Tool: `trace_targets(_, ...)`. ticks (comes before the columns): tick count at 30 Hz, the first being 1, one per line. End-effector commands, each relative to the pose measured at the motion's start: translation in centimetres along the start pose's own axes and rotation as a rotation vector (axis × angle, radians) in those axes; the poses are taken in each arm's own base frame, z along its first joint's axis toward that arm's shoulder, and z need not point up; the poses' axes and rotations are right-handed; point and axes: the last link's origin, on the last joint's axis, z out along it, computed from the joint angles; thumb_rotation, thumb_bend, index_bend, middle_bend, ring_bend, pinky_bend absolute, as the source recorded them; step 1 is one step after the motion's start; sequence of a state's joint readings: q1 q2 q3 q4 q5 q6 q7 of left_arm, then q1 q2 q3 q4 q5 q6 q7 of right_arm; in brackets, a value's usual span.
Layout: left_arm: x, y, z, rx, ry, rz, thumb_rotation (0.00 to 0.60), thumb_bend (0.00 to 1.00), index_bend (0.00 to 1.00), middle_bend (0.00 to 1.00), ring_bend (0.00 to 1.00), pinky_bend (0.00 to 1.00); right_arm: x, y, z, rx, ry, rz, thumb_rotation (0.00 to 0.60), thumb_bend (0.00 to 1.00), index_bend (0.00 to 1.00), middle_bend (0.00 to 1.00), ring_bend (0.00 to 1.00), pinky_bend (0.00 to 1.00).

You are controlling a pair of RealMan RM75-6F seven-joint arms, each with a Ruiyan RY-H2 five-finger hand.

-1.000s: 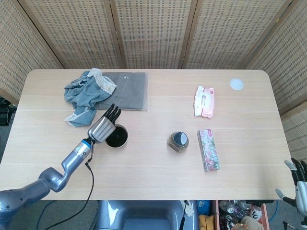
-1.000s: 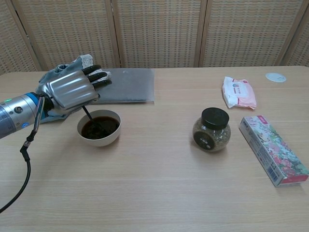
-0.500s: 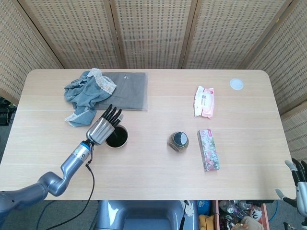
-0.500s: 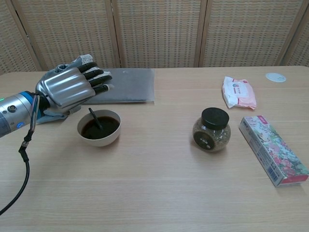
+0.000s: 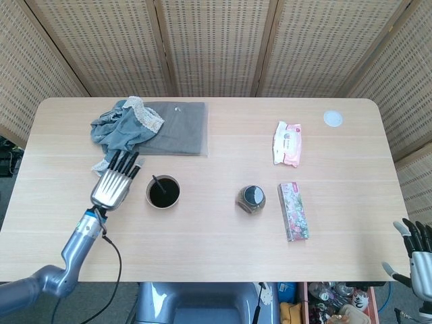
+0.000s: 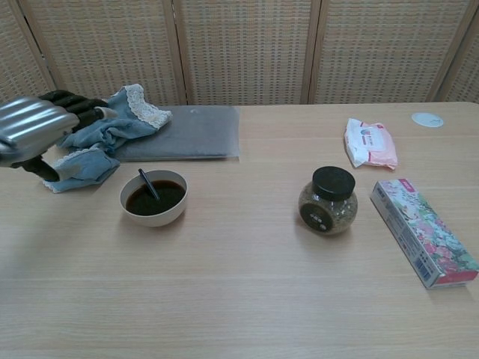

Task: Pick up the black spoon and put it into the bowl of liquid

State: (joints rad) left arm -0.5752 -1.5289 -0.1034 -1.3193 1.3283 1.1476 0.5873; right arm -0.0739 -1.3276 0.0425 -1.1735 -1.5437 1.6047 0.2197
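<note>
Left hand flat, fingers extended and slightly spread, holding nothing; it sits left of the bowl, apart from it, fingertips near the blue cloth. Spoon stands in the bowl's dark liquid, handle leaning on the rim.

Right hand: only in head view, at the lower right corner, off the table, fingers splayed, empty.

Chest view shows the left hand cropped at the frame's left edge, and the spoon's tilt more plainly.

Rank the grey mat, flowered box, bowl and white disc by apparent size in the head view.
1. Grey mat
2. Flowered box
3. Bowl, close to the box in area, so that pair is unsure
4. White disc
</note>
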Motion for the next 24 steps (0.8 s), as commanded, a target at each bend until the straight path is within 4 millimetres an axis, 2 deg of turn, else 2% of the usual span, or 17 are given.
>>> trace_targets(1,-0.1,-3.0,-4.4,0.109,-0.010,-0.195,0.600,0.40,0.00,0.00,0.00,0.00,-0.1,-0.2,0.1,0.007,-0.002,0.000,0.600,0.21,0.17,0.19,0.01,0.04)
trace_targets(6,-0.9,-5.2,-9.2,0.161,-0.023,-0.334,0.600,0.40,0.00,0.00,0.00,0.00,-0.1,-0.5,0.4,0.022,-0.006,-0.005,0.600,0.21,0.17,0.19,0.01,0.04)
trace_targets(11,-1.8,-6.7,-13.5,0.218,-0.007,-0.381,0.600,0.40,0.00,0.00,0.00,0.00,-0.4,-0.9,0.6,0.033,-0.012,-0.002,0.600,0.21,0.17,0.19,0.01,0.04)
trace_targets(14,-2.1,-6.7,-15.3,0.238,0.008,-0.407,0.600,0.40,0.00,0.00,0.00,0.00,-0.4,-1.2,0.8,0.042,-0.008,-0.001,0.600,0.21,0.17,0.18,0.01,0.04)
trace_targets(24,-2.9,-6.3,-19.4,0.287,0.078,-0.444,0.600,0.39,0.00,0.00,0.00,0.00,-0.2,-1.6,1.0,0.064,-0.005,-0.003,0.600,0.21,0.17,0.17,0.00,0.04)
